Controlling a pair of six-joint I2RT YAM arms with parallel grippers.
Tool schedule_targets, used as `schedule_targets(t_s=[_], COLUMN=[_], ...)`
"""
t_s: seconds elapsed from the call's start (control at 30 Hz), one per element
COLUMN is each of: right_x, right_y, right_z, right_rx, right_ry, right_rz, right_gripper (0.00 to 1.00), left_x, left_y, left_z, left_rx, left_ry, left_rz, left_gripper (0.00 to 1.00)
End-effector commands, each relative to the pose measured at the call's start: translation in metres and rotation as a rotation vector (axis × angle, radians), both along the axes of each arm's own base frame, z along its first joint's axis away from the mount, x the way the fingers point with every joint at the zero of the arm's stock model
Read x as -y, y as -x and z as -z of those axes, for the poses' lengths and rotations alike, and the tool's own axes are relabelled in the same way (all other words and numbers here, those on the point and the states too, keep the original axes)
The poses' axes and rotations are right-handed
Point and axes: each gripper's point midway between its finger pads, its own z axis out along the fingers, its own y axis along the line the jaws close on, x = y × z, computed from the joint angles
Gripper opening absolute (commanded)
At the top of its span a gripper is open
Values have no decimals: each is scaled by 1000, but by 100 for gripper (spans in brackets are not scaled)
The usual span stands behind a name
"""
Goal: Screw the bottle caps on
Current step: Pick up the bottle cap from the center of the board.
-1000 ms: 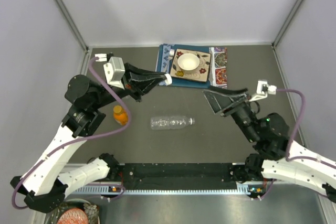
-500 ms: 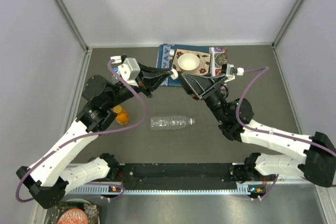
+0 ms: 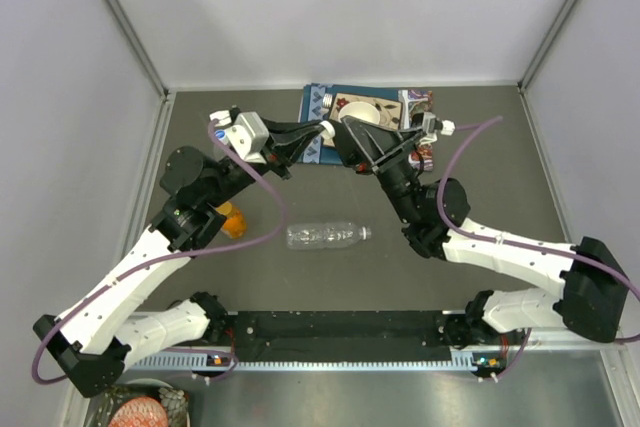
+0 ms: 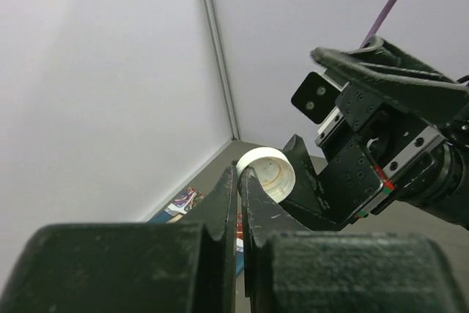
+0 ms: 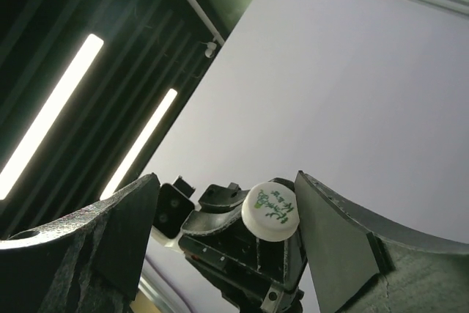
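Bottle cap (image 4: pixel 267 174) aloft over the dark grey desk (image 3: pixel 480 147)
My left hand (image 4: pixel 239 181) pinches the white bottle cap; my right hand (image 3: pixel 338 142) is spread wide, facing it. A clear bottle (image 3: pixel 325 235) lies on its side below, with pale walls around.

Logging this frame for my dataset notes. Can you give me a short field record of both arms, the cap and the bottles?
left gripper: shut on white cap, raised off the table
right gripper: open, fingers either side of the cap
clear bottle: lying on its side, mid-table
orange bottle: upright, partly behind left arm
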Motion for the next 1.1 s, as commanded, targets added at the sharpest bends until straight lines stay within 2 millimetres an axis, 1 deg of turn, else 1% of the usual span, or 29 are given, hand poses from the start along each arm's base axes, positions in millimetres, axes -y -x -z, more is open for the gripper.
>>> schedule_targets(t_s=[0.0, 0.07, 0.17, 0.23, 0.27, 0.33, 0.37, 0.47, 0.57, 0.93, 1.07], right_x=[5, 1, -3, -3, -6, -6, -7, -8, -8, -13, -14], right_y=[1, 0, -1, -1, -2, -1, -1, 0, 2, 10, 10], right_z=[-15, -13, -14, -17, -15, -18, -18, -18, -20, -26, -25], right_rx=[-33, -36, -37, -34, -38, -31, -27, -23, -14, 15, 13], right_ry=[-88, -89, -95, -108, -106, -117, -117, -125, -135, -105, -94], right_rz=[-32, -43, -57, -64, -68, -78, -81, -93, -104, -123, -119], right_gripper=[75, 75, 75, 75, 72, 69, 63, 53, 48, 47, 40], left_x=[3, 6, 8, 8, 8, 8, 7, 6, 5, -2, -3], left_y=[16, 19, 27, 26, 26, 26, 25, 21, 18, 8, 8], left_z=[-16, -12, -14, -14, -14, -13, -14, -11, -9, -7, -5], left_rx=[110, 123, 138, 137, 142, 140, 138, 131, 116, 108, 103], left_ry=[8, -11, -17, -18, -22, -24, -19, -18, -15, -8, -9], left_rz=[62, 86, 123, 123, 122, 120, 112, 94, 78, 13, 11], left_gripper=[0, 0, 0, 0, 0, 0, 0, 0, 0, 0, 0])
